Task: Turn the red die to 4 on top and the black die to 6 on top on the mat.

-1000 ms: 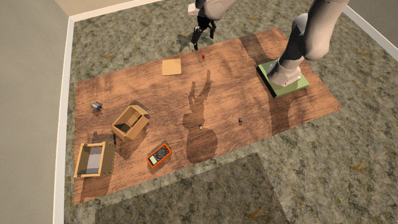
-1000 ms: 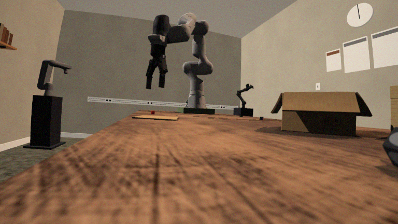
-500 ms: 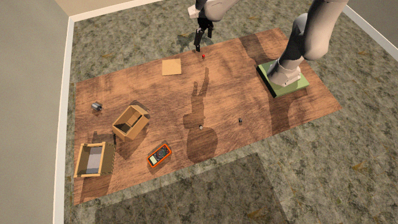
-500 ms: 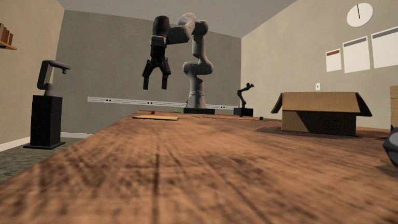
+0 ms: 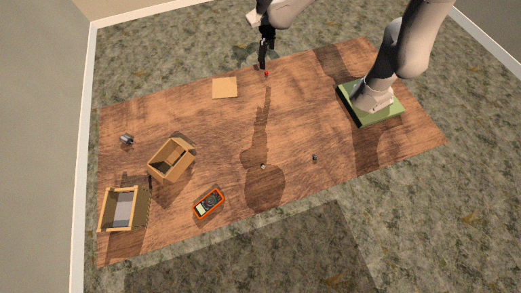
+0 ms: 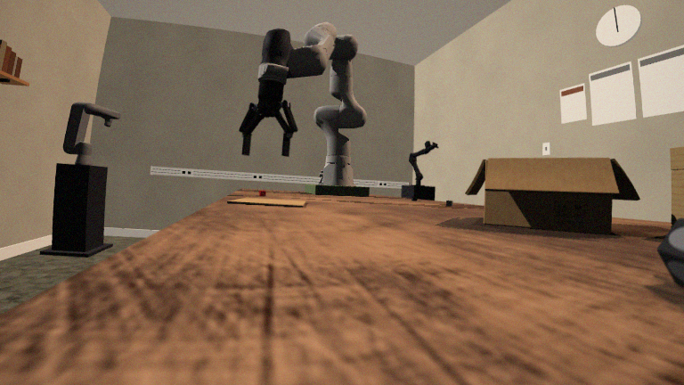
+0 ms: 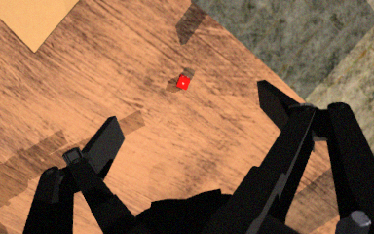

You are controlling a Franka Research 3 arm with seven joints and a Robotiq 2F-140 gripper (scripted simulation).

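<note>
- Mat (image 5: 224, 87) (image 6: 267, 202) (image 7: 36, 19): cut off in the wrist view.
- White die (image 5: 262, 166): off the mat, number unreadable.
- Hand (image 5: 267, 57) (image 6: 266, 153) (image 7: 187, 111): fingers apart, above the table (image 5: 172, 113) (image 6: 353, 280) (image 7: 161, 161).
- Red die (image 5: 266, 72) (image 6: 262, 192) (image 7: 183, 82): beside the mat (pips blurry, sadly).
- Black die (image 5: 314, 157): off the mat, pips too small.

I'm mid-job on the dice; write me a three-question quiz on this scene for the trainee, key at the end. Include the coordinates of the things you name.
1. True or false: the red die (image 5: 266, 72) (image 6: 262, 192) (image 7: 183, 82) already lies on the mat (image 5: 224, 87) (image 6: 266, 202) (image 7: 35, 21).
2. Which thing has an orange rim? A) the cardboard box (image 5: 180, 169) (image 6: 549, 175) B) the multimeter (image 5: 208, 203) C) the white die (image 5: 262, 166)
3. Fill in: the gripper (image 5: 267, 58) (image 6: 265, 153) (image 7: 187, 111) is ____, with nothing between its fingers.

Key: 1 false; 2 B; 3 open
</note>
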